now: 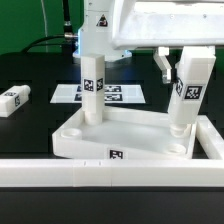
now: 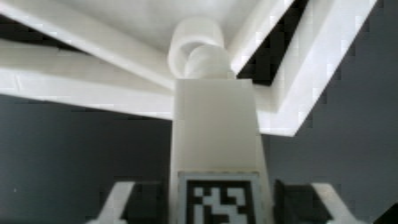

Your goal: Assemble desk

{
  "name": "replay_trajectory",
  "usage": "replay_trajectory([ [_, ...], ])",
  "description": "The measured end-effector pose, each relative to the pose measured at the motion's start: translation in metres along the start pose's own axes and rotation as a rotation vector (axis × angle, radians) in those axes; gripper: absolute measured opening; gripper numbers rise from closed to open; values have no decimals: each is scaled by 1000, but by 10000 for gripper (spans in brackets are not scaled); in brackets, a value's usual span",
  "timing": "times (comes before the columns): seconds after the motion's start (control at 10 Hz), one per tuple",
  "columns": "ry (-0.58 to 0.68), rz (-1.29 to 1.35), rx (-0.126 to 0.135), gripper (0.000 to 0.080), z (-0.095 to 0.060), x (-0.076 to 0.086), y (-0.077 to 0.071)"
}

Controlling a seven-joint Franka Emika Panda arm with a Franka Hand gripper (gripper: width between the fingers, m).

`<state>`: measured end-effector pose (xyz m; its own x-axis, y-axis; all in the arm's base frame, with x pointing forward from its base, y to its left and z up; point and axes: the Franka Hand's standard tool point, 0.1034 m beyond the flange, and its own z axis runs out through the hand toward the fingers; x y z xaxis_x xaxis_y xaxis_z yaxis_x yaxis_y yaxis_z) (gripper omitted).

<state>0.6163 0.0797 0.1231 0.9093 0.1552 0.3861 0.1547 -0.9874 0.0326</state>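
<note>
**At the tabletop's far corner: seating a leg**

Robot jaws pinch a tilted white square plastic leg (image 1: 92,85). Its lower end sits at a round socket (image 2: 199,50) of the white rimmed plastic tabletop (image 1: 140,135), on the exterior view's right. Another tagged leg (image 1: 188,90) stands at the tabletop's opposite far corner. A third leg (image 1: 12,100) lies on the bench beside the tabletop. Next move, as judged: twist the held leg home, bringing it vertical.
</note>
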Motion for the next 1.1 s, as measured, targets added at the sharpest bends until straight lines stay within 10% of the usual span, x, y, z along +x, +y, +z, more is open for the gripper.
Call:
replay_trajectory([
  [1.1,-14,-7,-8,285,18,-2,3],
])
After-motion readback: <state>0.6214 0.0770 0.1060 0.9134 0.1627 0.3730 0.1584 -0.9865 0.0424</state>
